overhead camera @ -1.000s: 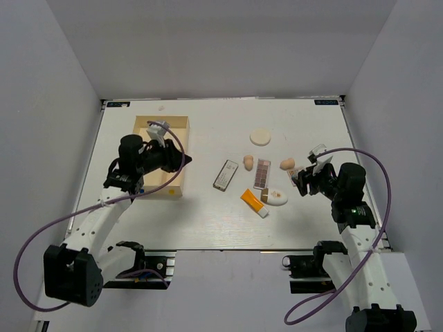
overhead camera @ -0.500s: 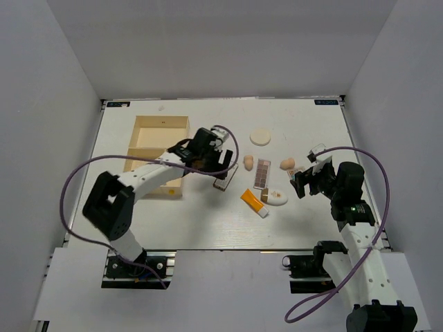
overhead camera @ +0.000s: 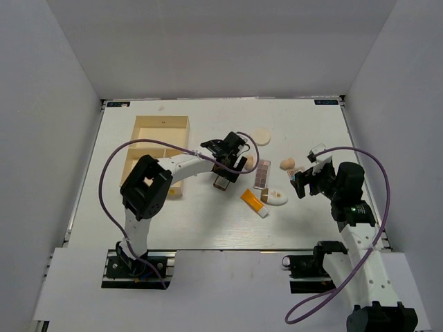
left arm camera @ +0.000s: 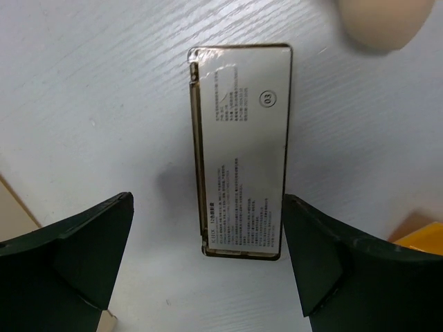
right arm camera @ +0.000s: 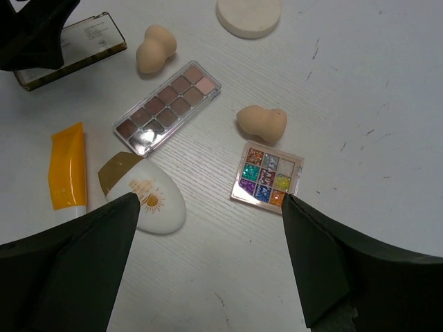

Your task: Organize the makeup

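Left wrist view looks straight down on a gold-edged palette (left arm camera: pixel 242 149) lying back-up on the table (left arm camera: pixel 104 83). Its label bears a circled "03" above print too fine to read. The left gripper (left arm camera: pixel 204 256) has its jaws wide on either side, not touching. Right wrist view adds a square glitter palette (right arm camera: pixel 268 176) (nine coloured pans) just ahead of the right gripper (right arm camera: pixel 208 277), which is equally wide, and an orange sun emblem on the white oval item (right arm camera: pixel 149 197). The top external view shows the wooden compartment box (overhead camera: pixel 160 121), left of the scattered makeup.
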You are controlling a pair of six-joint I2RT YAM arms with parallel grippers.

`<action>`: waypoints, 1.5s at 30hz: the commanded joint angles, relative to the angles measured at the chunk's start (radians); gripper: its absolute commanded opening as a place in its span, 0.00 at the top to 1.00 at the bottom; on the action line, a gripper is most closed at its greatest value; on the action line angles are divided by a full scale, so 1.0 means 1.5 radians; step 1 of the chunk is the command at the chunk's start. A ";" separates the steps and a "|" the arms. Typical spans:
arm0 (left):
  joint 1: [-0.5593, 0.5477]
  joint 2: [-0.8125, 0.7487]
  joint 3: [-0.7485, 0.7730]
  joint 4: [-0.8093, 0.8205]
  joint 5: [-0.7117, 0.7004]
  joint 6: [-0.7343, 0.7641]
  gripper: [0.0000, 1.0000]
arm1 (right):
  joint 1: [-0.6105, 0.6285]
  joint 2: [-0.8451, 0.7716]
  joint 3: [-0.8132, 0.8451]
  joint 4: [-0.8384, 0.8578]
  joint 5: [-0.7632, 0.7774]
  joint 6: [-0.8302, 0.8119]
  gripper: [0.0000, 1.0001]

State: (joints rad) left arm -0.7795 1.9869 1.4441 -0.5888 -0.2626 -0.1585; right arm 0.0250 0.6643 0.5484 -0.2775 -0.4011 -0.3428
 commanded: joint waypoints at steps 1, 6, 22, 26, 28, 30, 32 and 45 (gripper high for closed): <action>-0.013 0.009 0.038 -0.011 -0.008 0.010 0.02 | 0.006 -0.010 0.029 0.006 0.002 0.009 0.11; -0.019 0.040 0.058 -0.026 -0.004 0.010 0.02 | 0.004 -0.012 0.029 0.006 0.003 0.010 0.11; -0.005 0.044 0.014 0.005 0.096 0.005 0.31 | 0.004 -0.017 0.028 0.008 0.006 0.013 0.11; -0.005 0.059 0.017 -0.009 0.109 0.009 0.35 | 0.003 -0.018 0.028 0.008 0.006 0.012 0.11; -0.005 0.059 0.013 -0.005 0.113 0.009 0.44 | 0.004 -0.018 0.028 0.008 0.006 0.012 0.11; -0.005 0.054 0.012 -0.005 0.113 0.009 0.54 | 0.004 -0.020 0.028 0.008 0.007 0.013 0.11; 0.001 0.045 0.014 -0.005 0.110 0.007 0.68 | 0.004 -0.020 0.028 0.008 0.005 0.012 0.11; 0.115 -0.207 0.022 0.059 0.025 -0.036 0.90 | 0.004 -0.034 0.030 0.002 -0.020 0.016 0.11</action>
State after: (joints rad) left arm -0.6510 1.7573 1.4067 -0.5419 -0.1768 -0.1936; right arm 0.0277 0.6292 0.5484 -0.2878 -0.4026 -0.3256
